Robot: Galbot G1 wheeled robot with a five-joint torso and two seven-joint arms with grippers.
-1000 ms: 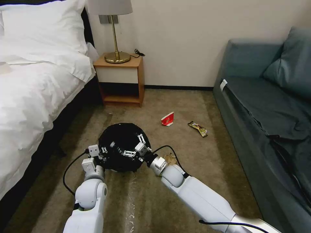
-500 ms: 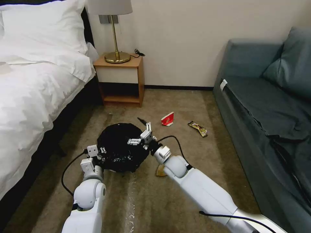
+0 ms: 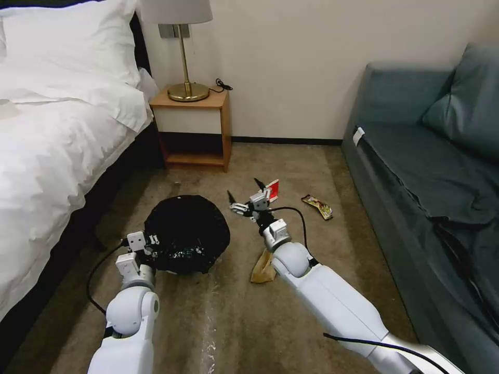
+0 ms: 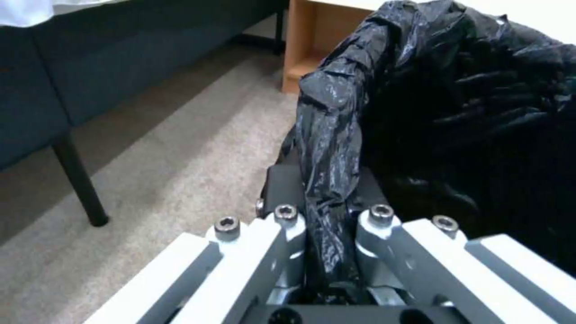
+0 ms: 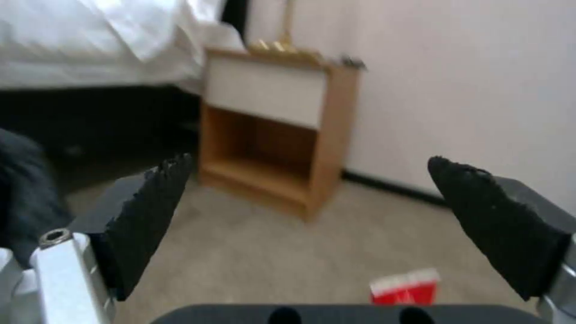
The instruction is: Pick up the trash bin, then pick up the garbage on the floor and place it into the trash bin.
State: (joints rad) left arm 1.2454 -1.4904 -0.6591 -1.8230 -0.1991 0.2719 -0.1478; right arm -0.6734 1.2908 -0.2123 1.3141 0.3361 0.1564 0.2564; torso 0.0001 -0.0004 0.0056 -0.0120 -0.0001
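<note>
the right end effector [image 3: 243, 198], its fingers spread open and empty, is hovering just beside the small red-and-white carton [image 3: 270, 190] on the carpet, ahead to its right, while the left end effector [image 4: 329, 225] is gripping the black-bagged rim of the round trash bin [image 3: 186, 232].

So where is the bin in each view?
Head: bin left of centre, left gripper at its near rim.
Left wrist: bin's bag rim pinched in the left gripper.
Right wrist: probably the dark shape at one edge.
Shared landmark: the nightstand.
</note>
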